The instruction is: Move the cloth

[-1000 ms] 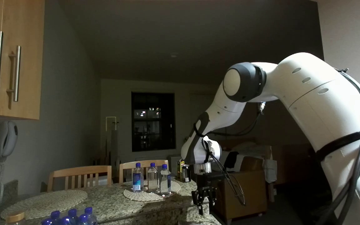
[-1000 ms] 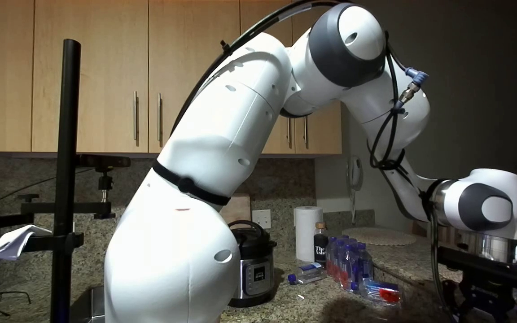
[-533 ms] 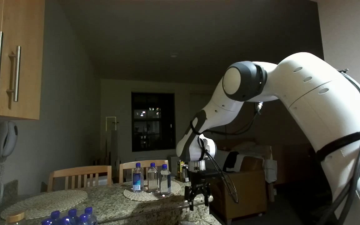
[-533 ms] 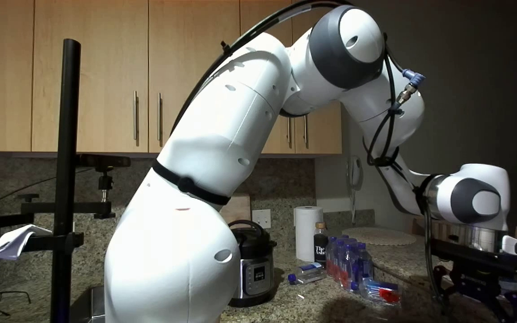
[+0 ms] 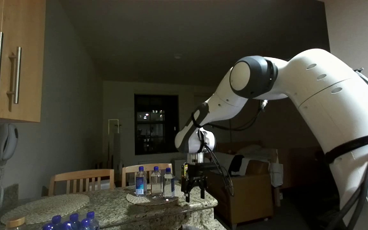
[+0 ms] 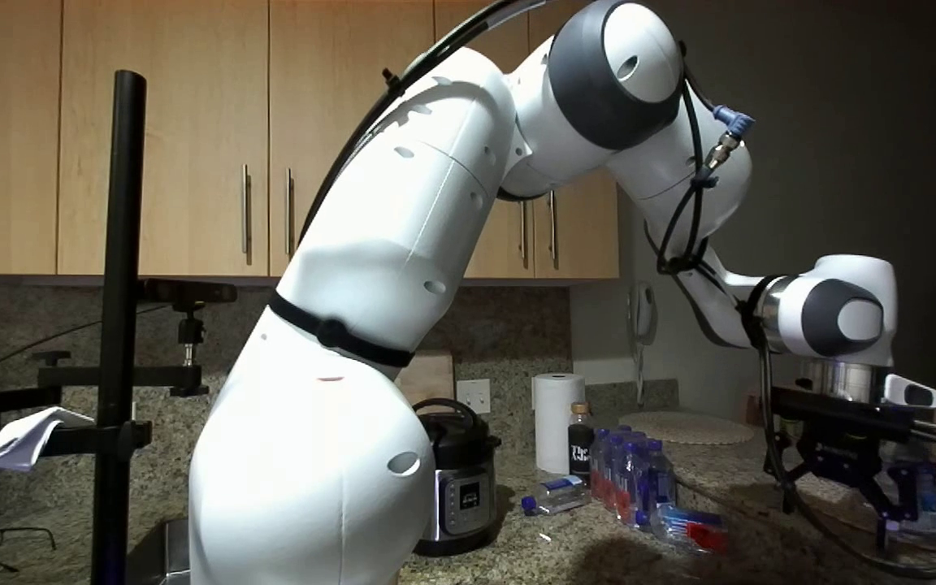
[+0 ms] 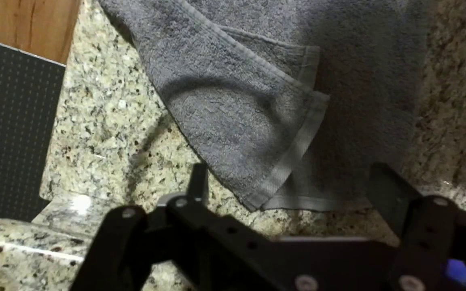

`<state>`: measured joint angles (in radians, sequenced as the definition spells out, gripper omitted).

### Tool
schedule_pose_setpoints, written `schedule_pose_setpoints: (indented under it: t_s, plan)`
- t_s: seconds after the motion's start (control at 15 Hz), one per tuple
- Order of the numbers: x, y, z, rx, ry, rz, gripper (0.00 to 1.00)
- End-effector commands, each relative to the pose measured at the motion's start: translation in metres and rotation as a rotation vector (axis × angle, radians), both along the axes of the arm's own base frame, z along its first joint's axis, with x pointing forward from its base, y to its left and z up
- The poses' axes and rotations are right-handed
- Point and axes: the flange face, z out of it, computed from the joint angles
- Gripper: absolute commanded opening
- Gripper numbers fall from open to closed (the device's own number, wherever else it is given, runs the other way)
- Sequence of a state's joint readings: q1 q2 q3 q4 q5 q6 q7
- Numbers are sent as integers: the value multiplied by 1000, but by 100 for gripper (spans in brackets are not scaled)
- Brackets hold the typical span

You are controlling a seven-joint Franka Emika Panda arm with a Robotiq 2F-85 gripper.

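Note:
The cloth (image 7: 233, 121) is a grey towel lying on the speckled stone counter in the wrist view. One corner is folded over, and its pale hem points toward the gripper. In an exterior view a grey sliver at the bottom edge may be the cloth, but too little shows to tell. My gripper (image 7: 289, 169) is open with nothing between its fingers. In the wrist view the fingers stand on either side of the cloth's near corner. In both exterior views the gripper (image 5: 195, 196) (image 6: 834, 516) hangs pointing down, above the lower counter and near the raised counter's end.
Three water bottles (image 5: 154, 183) stand on a woven mat on the raised counter (image 5: 113, 204), beside the gripper. Several more bottles (image 6: 626, 479), a paper towel roll (image 6: 559, 422) and a pressure cooker (image 6: 458, 479) stand on the lower counter. The counter's edge shows in the wrist view (image 7: 57, 121).
My arm has risen and moved left in both exterior views, bringing the gripper from below the raised counter's edge to about its height. The gripper stays open. The bottles have not moved.

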<state>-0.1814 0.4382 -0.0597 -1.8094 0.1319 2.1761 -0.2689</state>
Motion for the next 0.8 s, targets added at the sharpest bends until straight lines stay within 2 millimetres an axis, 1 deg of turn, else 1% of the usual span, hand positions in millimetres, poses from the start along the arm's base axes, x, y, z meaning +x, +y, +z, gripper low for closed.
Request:
schedule_pose_setpoints:
  t_s: [0.0, 0.2, 0.4, 0.53, 0.73]
  plan:
    - [0, -4, 43, 46, -14, 60, 100]
    - [3, -7, 71, 26, -56, 89, 100]
    - [7, -8, 95, -46, -171, 92, 100]
    - [9, -6, 106, -105, -243, 77, 100]
    - [5, -1, 114, -180, -307, 72, 100]
